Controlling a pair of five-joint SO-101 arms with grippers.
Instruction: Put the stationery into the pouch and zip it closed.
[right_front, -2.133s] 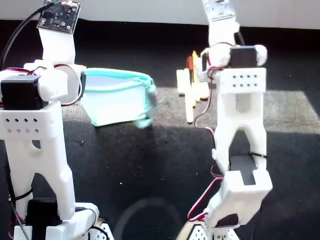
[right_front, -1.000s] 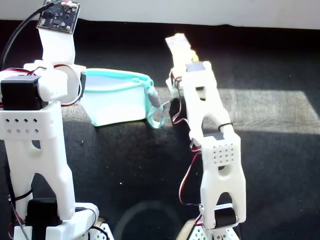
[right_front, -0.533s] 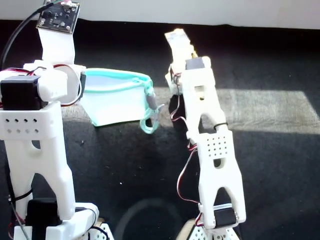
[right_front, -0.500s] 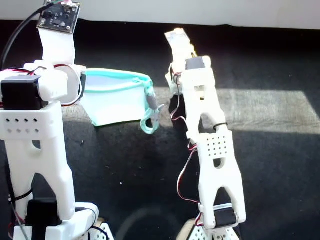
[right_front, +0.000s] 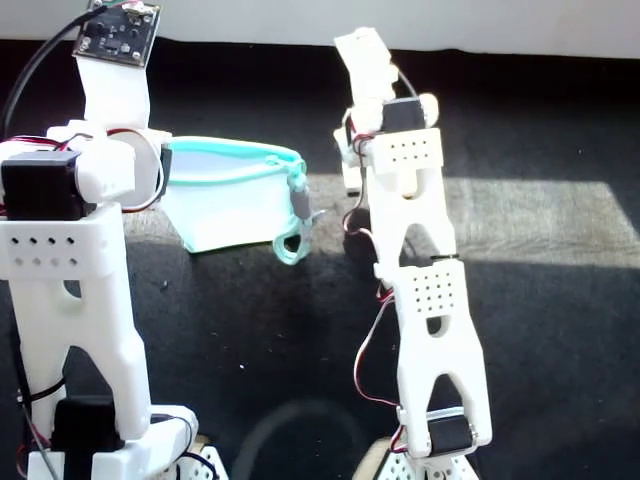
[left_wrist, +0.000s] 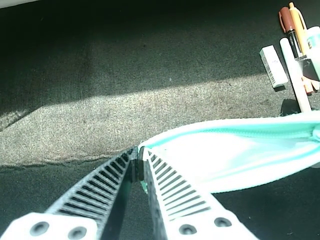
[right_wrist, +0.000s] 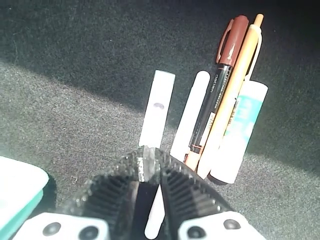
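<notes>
- Pinching one end of the white fabric pouch with teal zip trim (left_wrist: 235, 155), the left gripper (left_wrist: 138, 159) has its jaws pressed together on the rim. The hold looks thin, so the fabric could slip free if a pen pushes against it.
- The pouch stands mouth-up on the dark felt table cover (right_front: 560, 330), just to the left of the stationery. Because it is held at one end only, the mouth may sag narrow, and a long pen could catch on the rim.
- The teal zip-pull loop (right_front: 290, 245) hangs at the pouch end nearer the right arm, where a passing arm might snag it and drag the pouch.
- The right gripper (right_wrist: 149, 156) hangs just over the stationery row with its jaws together, and I can see nothing in them. If it comes down unopened it would shove the pieces instead of taking one.
- The pieces lie side by side, touching or nearly so:
  - a flat white bar (right_wrist: 158, 107)
  - a white round stick (right_wrist: 192, 107)
  - a brown marker (right_wrist: 223, 75)
  - an orange pen (right_wrist: 239, 85)
  - a white-and-teal tube (right_wrist: 242, 135)
- With the pieces this crowded, the jaws may grab two at once or roll a neighbour away.
</notes>
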